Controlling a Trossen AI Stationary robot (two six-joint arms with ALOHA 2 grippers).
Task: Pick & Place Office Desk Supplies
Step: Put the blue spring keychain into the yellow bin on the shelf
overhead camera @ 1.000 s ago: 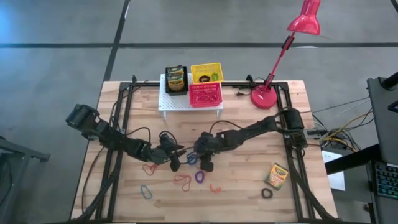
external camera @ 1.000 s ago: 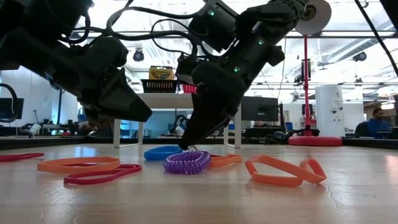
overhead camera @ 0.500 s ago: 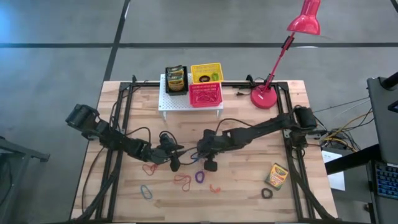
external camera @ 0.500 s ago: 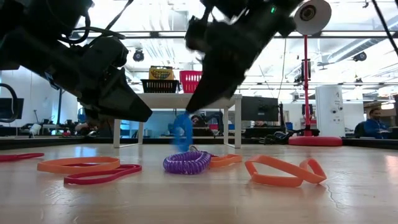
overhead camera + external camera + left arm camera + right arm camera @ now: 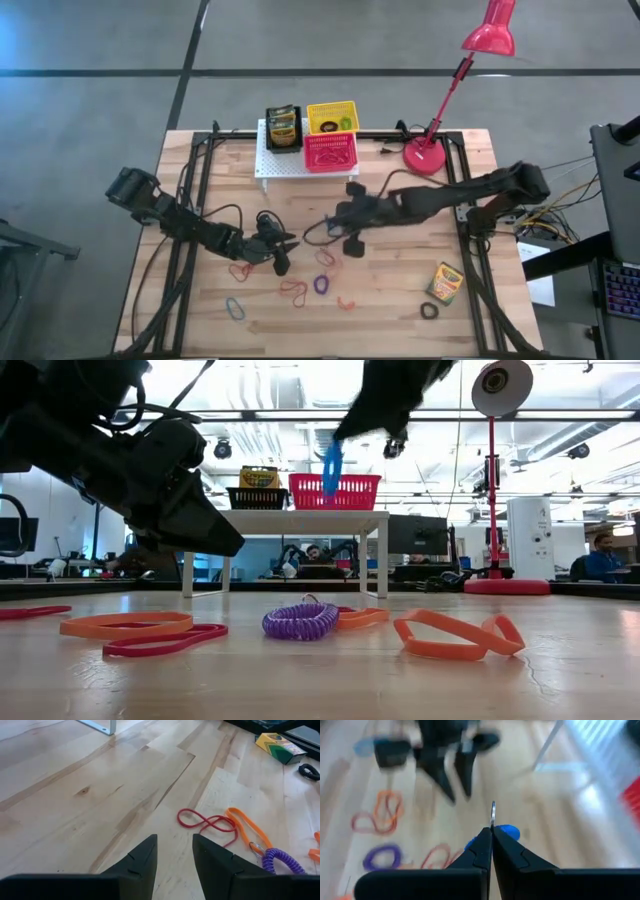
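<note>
The right gripper (image 5: 491, 836) has just lifted a blue loop (image 5: 331, 464) off the table (image 5: 400, 300). A second ago it was down among the loops beside the purple coil (image 5: 301, 621); now it hangs well above the wood, out toward the rack (image 5: 275, 160) with its baskets. This suggests the pick is done and the carry toward the baskets has begun. Its fingers are pressed fully together, pinching the loop by a thin metal ring, and the blue band dangles below. The left gripper (image 5: 175, 851) waits low over the table near a red loop (image 5: 205, 822), fingers partly apart, holding nothing. Orange, red and purple loops remain on the table, and a crayon box (image 5: 444, 284) lies toward the right edge.
</note>
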